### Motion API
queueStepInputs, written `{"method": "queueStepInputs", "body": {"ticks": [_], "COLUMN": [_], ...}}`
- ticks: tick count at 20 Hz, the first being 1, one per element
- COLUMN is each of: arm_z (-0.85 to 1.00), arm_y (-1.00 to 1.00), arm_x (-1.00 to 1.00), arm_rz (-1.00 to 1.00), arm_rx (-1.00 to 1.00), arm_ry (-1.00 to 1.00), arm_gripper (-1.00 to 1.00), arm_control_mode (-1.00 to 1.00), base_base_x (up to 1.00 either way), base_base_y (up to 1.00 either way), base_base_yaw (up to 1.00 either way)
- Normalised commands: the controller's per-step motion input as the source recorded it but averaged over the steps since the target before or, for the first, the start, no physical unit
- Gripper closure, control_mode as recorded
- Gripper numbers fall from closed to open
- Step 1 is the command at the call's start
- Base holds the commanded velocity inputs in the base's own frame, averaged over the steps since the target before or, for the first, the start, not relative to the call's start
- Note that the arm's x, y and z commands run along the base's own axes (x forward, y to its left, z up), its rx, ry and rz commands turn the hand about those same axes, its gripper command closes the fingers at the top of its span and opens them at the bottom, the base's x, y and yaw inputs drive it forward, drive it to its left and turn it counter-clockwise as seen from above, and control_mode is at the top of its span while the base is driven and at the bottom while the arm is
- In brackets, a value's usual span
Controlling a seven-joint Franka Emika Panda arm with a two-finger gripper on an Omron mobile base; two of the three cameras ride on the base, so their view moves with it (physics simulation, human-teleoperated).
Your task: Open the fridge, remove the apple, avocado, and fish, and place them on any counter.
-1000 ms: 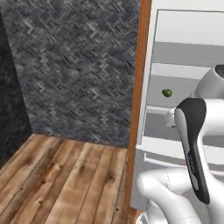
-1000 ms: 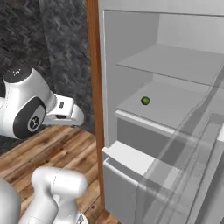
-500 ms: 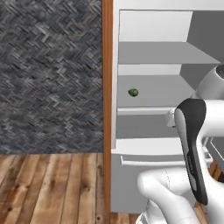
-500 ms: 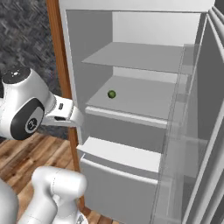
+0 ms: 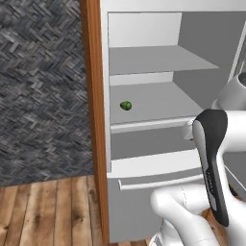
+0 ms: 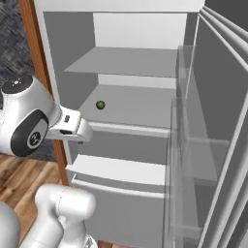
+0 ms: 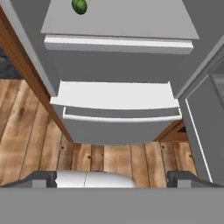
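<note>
The fridge (image 5: 206,57) stands open, its grey shelves bare apart from one item. The avocado (image 5: 126,105), a small dark green lump, lies near the front left of the middle shelf (image 6: 135,109); it also appears as avocado (image 6: 100,104) and avocado (image 7: 79,6). My gripper (image 7: 113,178) is open and empty, hanging in front of the fridge (image 7: 118,70), below the avocado's shelf and well short of it. The white hand (image 6: 72,128) sits in front of the fridge's middle. The apple, the fish and the counter are out of view.
The fridge door (image 6: 213,121), with clear door shelves, is swung open on the right. A pale drawer (image 7: 116,98) juts out under the avocado's shelf. An orange-brown wood panel (image 5: 93,120) borders the fridge's left side, with a dark herringbone wall (image 5: 43,86) and plank floor (image 5: 43,211) beyond.
The whole picture has shifted: the base has turned and the fridge now faces the cameras more squarely. The avocado stays on its shelf. The gripper stays open.
</note>
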Motion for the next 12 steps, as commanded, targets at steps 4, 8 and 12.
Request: {"method": "queueStepInputs", "body": {"ticks": [4,8,12], "arm_z": [0.0,0.0,0.0], "arm_y": [0.0,0.0,0.0], "arm_x": [0.0,0.0,0.0], "arm_rz": [0.0,0.0,0.0], "arm_rx": [0.0,0.0,0.0], "arm_ry": [0.0,0.0,0.0], "arm_gripper": [-1.0,-1.0,-1.0], "arm_control_mode": [1.0,1.0,1.0], "base_base_x": [0.67,0.48,0.29], "base_base_y": [0.0,0.0,0.0], "base_base_yaw": [-0.1,-0.05,-0.03]}}
